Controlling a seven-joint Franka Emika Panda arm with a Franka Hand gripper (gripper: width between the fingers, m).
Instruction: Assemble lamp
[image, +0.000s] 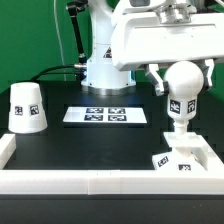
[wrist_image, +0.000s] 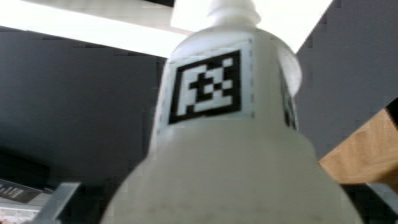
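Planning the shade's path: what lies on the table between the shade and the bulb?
The marker board, flat between shade and bulb, seen in the exterior view.

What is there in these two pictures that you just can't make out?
- Exterior view: whether the bulb touches the base, too small.
- Wrist view: the base, hidden behind the close, blurred bulb.
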